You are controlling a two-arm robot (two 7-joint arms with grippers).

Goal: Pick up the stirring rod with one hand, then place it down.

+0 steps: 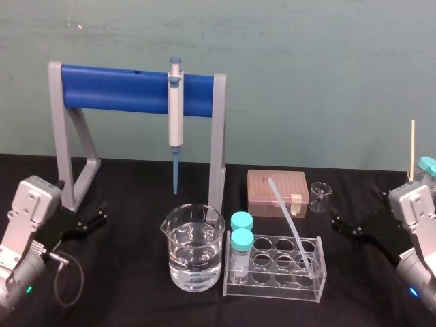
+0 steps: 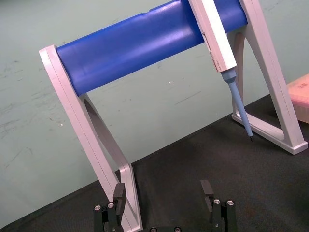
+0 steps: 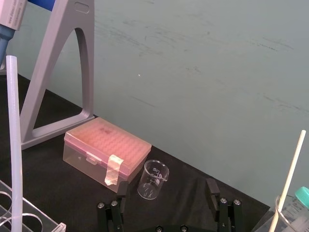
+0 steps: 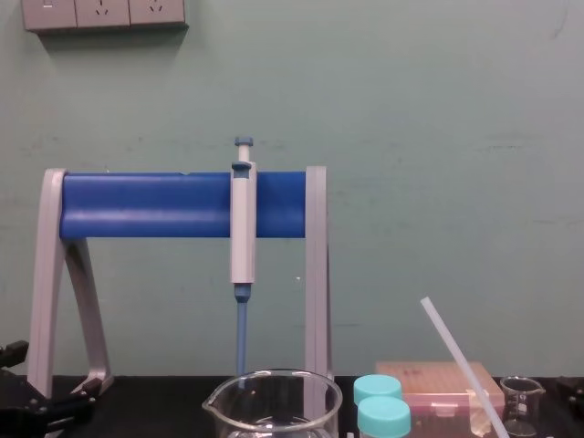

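The stirring rod (image 1: 291, 221) is a translucent whitish stick leaning in the clear tube rack (image 1: 276, 285), its top tilted up and to the left. It also shows in the right wrist view as the stirring rod (image 3: 14, 145) and in the chest view as the stirring rod (image 4: 456, 356). My right gripper (image 1: 343, 225) hovers low over the black table to the right of the rack, open and empty, well clear of the rod. In its own wrist view the right gripper (image 3: 167, 191) has a wide gap between its fingers. My left gripper (image 1: 97, 218) rests open at the far left, and the left gripper (image 2: 163, 193) faces the stand's leg.
A blue-and-grey stand (image 1: 139, 88) holds a pipette (image 1: 176, 119) at the back. A large beaker of water (image 1: 193, 248) stands left of the rack, which holds two teal-capped vials (image 1: 241, 248). A pink tip box (image 1: 277, 193) and a small beaker (image 1: 319, 197) sit behind; a thin stick (image 1: 412, 146) rises at the far right.
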